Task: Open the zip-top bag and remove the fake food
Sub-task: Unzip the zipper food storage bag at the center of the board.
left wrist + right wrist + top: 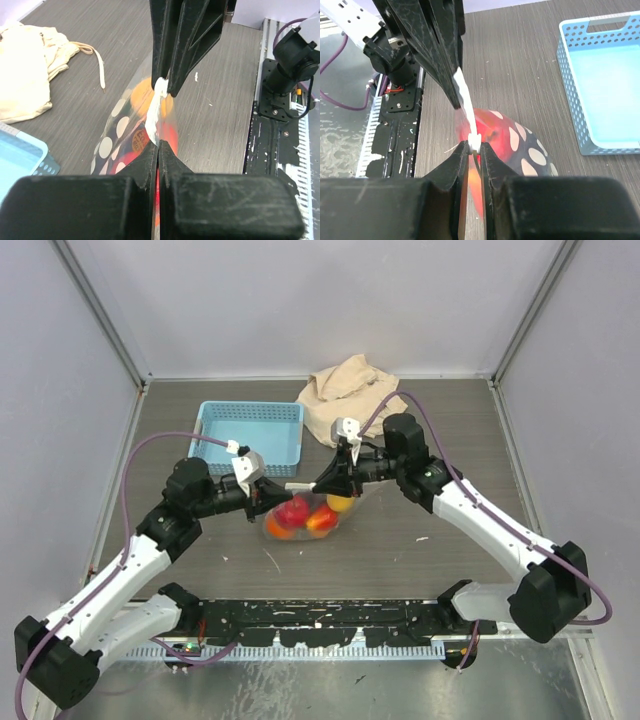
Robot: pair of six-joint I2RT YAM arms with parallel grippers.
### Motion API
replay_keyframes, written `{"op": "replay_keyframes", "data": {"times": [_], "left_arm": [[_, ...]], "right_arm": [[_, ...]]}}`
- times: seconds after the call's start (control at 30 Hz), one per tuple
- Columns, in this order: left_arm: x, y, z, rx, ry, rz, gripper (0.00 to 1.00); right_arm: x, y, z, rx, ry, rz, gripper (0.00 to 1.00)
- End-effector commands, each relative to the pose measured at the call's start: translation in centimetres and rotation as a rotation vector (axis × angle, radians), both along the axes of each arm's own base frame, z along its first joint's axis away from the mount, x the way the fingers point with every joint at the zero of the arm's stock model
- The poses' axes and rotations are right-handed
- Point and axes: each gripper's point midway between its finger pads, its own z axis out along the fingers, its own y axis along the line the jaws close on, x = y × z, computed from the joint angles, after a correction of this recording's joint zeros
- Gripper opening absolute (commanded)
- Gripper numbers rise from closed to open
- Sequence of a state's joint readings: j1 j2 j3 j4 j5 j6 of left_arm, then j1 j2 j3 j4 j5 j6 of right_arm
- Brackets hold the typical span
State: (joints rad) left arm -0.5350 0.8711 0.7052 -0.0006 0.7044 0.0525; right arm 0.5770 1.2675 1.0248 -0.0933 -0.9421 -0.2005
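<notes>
Bright, even light from overhead fills all three views, leaving only faint, soft shadows on the dark wood-grain tabletop. In both wrist views the clear plastic zip-top bag printed with white polka dots looks smeared and out of focus, while the tabletop beyond it stays sharp.

Blue perforated basket, beige cloth bag beside it, grey table

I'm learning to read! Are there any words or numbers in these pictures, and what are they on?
No words or numbers can be read anywhere.
Round patch on the food inside the bag: maybe a sticker, too blurred to read.
White dots on the bag: only a pattern, not signs.
</notes>
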Motion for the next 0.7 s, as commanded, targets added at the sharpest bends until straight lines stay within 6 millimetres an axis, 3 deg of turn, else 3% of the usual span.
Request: {"op": "replay_keyframes", "data": {"times": [0.0, 0.3, 0.67], "left_arm": [[0.5, 0.9, 1.7, 0.016, -0.089, 0.049, 0.0], [0.8, 1.2, 1.5, 0.035, -0.08, 0.077, 0.0], [2.5, 2.4, 0.5, 0.096, -0.073, 0.186, 0.0]], "right_arm": [[1.0, -1.6, 1.8, 0.027, -0.102, -0.071, 0.01], [2.3, -3.8, 1.3, -0.006, -0.109, -0.154, 0.01], [3.7, -5.4, 0.3, -0.038, -0.068, -0.244, 0.02]]}}
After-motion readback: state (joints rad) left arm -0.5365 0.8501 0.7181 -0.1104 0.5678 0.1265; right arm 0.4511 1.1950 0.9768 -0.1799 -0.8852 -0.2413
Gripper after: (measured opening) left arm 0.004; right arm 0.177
